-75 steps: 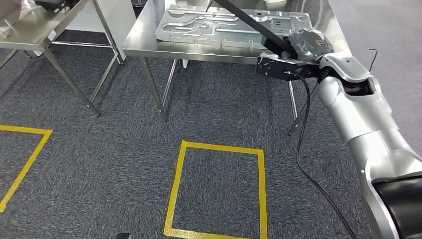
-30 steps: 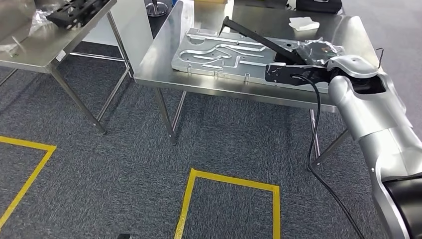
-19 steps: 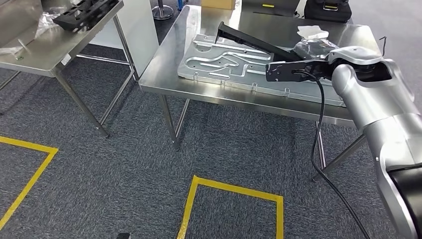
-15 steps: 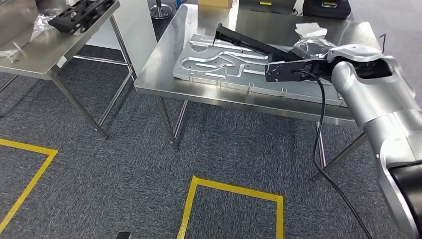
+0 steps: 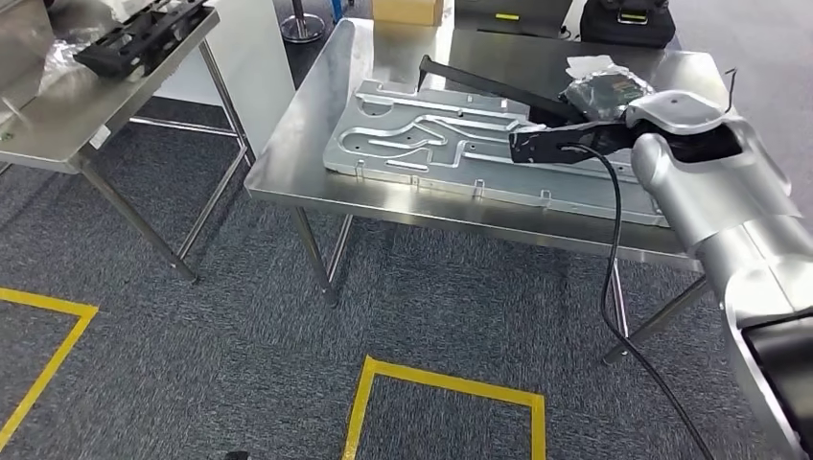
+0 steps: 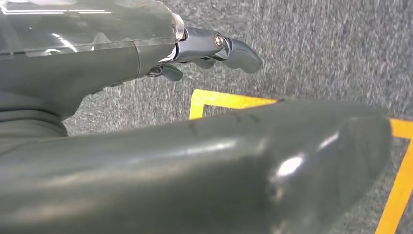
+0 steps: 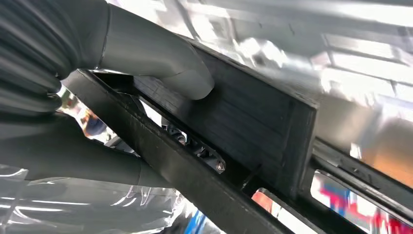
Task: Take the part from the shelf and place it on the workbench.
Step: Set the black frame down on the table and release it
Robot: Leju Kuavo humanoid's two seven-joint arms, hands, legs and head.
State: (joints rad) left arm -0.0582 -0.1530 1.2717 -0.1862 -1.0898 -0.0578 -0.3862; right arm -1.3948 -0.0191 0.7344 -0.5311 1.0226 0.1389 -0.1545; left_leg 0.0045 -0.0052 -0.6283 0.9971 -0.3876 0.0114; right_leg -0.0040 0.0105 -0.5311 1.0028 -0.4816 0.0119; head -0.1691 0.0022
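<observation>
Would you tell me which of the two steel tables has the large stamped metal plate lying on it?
The nearer table, in front of the right hand; the plate lies flat on it. The far-left table carries a black part instead.

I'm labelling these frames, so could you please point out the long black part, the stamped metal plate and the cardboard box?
long black part (image 5: 479, 84), head view, middle of its bar.
stamped metal plate (image 5: 403, 144), head view, left half.
cardboard box (image 5: 407, 11), head view, front face.

Right hand (image 5: 602, 93) perhaps plastic-wrapped, fingers hidden; black part (image 5: 489, 88) partly behind wrist.
</observation>
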